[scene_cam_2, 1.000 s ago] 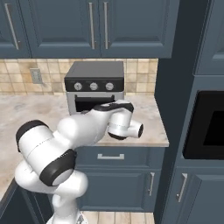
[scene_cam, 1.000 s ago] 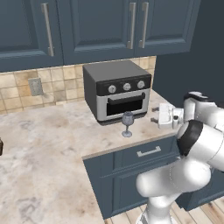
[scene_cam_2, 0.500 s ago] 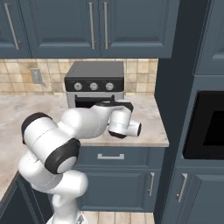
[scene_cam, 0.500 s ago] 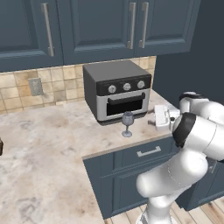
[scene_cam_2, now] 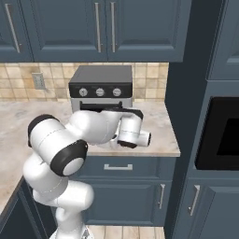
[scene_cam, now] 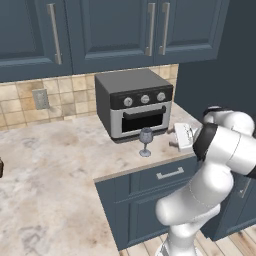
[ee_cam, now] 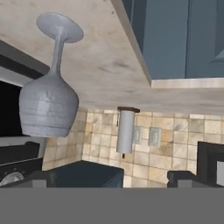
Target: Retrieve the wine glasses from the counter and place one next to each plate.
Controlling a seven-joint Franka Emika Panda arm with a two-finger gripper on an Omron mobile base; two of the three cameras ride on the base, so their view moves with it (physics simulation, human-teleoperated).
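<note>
Wine glass [scene_cam: 145,139]: clear bluish-grey. Counter [scene_cam: 60,165]: beige-and-cream marbled stone. Cabinets [scene_cam: 145,192]: dark blue, silver handles. Toaster oven [scene_cam: 134,102]: black and silver. Backsplash [scene_cam: 20,102]: tan tiles.

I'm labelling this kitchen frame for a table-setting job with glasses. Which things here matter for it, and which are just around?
For the job:
- wine glass, standing upright in front of the toaster oven
- counter it stands on
- gripper, open, beside the glass and not touching it

Just around:
- toaster oven
- wall outlet
- paper towel holder
- upper cabinets
</note>
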